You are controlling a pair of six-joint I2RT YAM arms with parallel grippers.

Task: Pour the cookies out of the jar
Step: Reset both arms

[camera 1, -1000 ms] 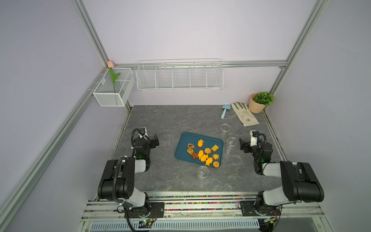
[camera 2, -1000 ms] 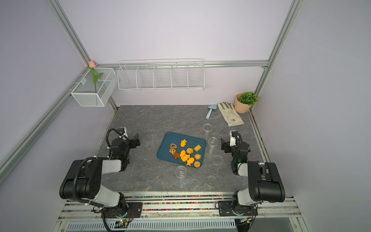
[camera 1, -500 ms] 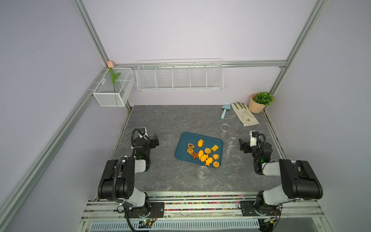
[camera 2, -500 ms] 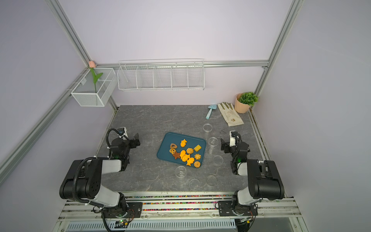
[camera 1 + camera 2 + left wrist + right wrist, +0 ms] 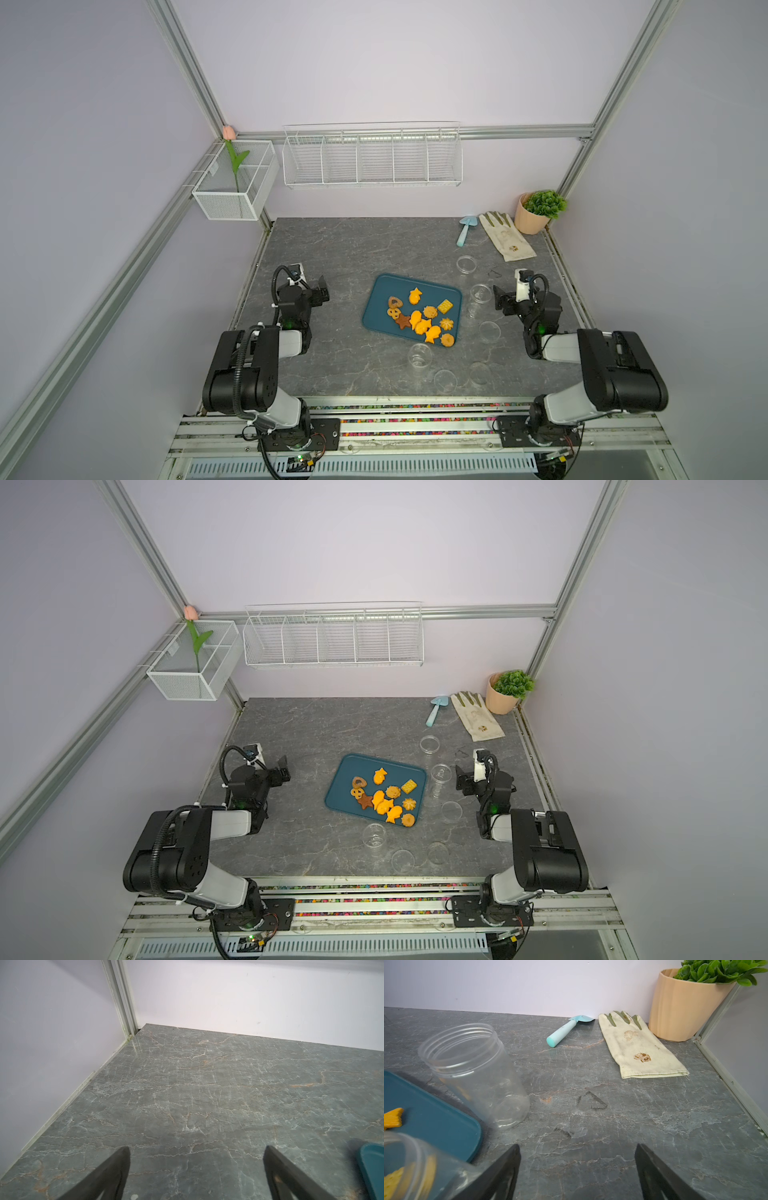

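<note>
Marbled tabletop (image 5: pixel 353 249): clear jars (image 5: pixel 480 296) beside teal tray (image 5: pixel 384 291) of cookies (image 5: pixel 422 326)

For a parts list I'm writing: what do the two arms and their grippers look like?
The left arm and right arm are bulky black housings joined by white-grey links, each with a small green light and a black cable loop at the wrist. The left gripper and right gripper have dark, tapering jaws.
</note>
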